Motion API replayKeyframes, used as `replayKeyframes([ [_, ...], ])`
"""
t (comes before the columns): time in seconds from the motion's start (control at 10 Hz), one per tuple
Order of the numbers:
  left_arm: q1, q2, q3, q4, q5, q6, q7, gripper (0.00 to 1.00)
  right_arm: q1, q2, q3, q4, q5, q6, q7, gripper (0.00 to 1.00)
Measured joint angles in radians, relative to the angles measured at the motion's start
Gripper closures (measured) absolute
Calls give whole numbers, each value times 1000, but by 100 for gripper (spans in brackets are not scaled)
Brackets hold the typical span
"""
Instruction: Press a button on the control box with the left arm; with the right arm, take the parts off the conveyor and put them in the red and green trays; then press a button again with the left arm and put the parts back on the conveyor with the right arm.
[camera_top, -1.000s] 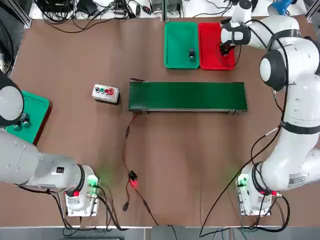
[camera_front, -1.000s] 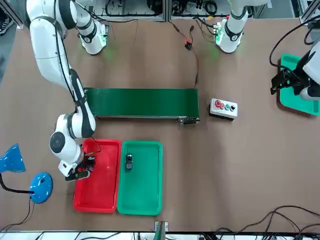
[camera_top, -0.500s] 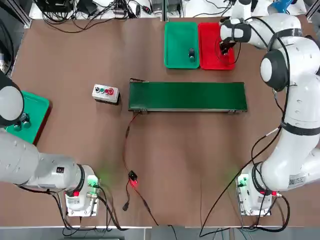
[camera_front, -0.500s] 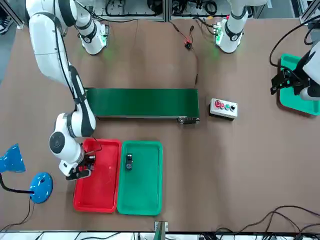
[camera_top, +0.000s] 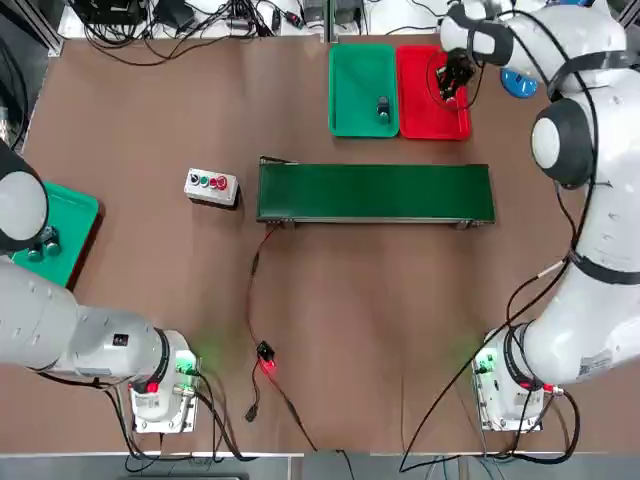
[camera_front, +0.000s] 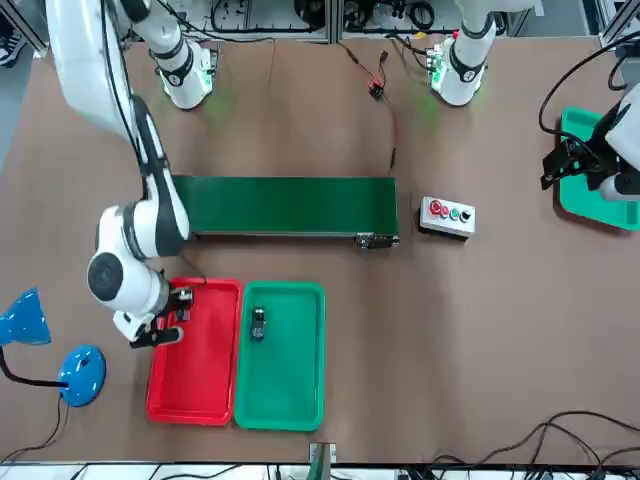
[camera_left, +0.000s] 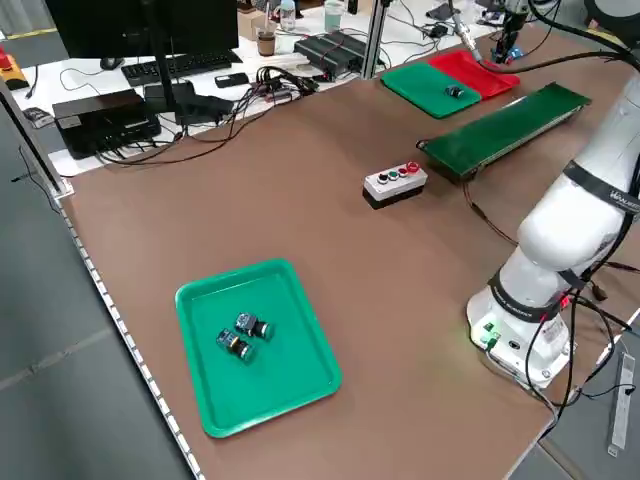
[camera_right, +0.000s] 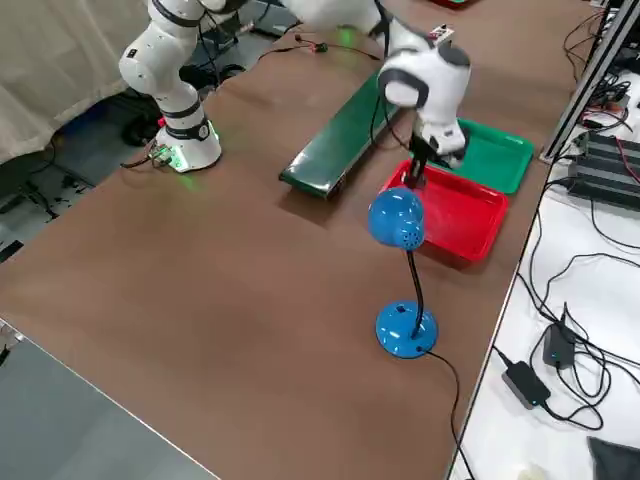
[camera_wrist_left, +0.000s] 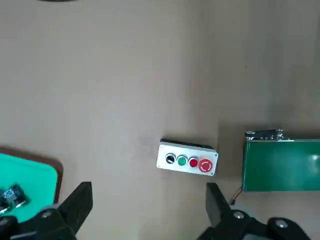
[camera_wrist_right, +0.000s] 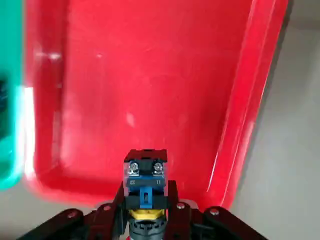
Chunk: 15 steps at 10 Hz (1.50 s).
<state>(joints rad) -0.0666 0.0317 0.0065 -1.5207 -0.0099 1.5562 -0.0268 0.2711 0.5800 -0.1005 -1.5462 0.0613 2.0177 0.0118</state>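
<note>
The right gripper (camera_wrist_right: 145, 220) hangs above the red tray (camera_top: 420, 100), over the tray's right-hand side as seen from overhead, with its fingers clamped on a small part (camera_wrist_right: 145, 182): a dark body with two screw heads, a blue tab and a yellow ring below. In the wrist view the part sits between the fingertips, lifted clear of the tray floor. The right arm (camera_top: 590, 180) reaches from its base at the table's near right corner up along the right edge to the far edge.

The green tray (camera_top: 363, 88) lies touching the red tray's left side at the far edge of the table; a second dark part (camera_top: 382, 108) rests inside it near its right wall. The conveyor (camera_top: 375, 192) runs across the middle of the table, just in front of both trays, its belt bare. The control box (camera_top: 211, 186) sits just off the conveyor's left end.

The left gripper (camera_wrist_left: 145, 210) is parked with its fingers spread wide, holding nothing, above the table's left edge beside a lone green tray (camera_left: 260, 345) that carries two small parts (camera_left: 243, 334). A blue desk lamp (camera_right: 400, 280) stands near the far right corner.
</note>
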Motion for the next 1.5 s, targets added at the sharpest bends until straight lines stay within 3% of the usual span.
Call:
replayKeyframes([
  [0.2, 0, 1, 0, 0, 0, 0, 0, 0, 28, -128, 0, -59, 1, -117, 16, 67],
  [0.7, 0, 3, 0, 1, 0, 0, 0, 0, 35, -537, 0, -509, 1, -121, 16, 67],
  [1.1, 0, 3, 0, 1, 0, 0, 0, 0, 51, -575, 2, -736, 1, 108, 16, 67],
  [1.5, 0, 3, 0, 1, 0, 0, 0, 0, 51, -563, 2, -801, 1, 254, 16, 67],
])
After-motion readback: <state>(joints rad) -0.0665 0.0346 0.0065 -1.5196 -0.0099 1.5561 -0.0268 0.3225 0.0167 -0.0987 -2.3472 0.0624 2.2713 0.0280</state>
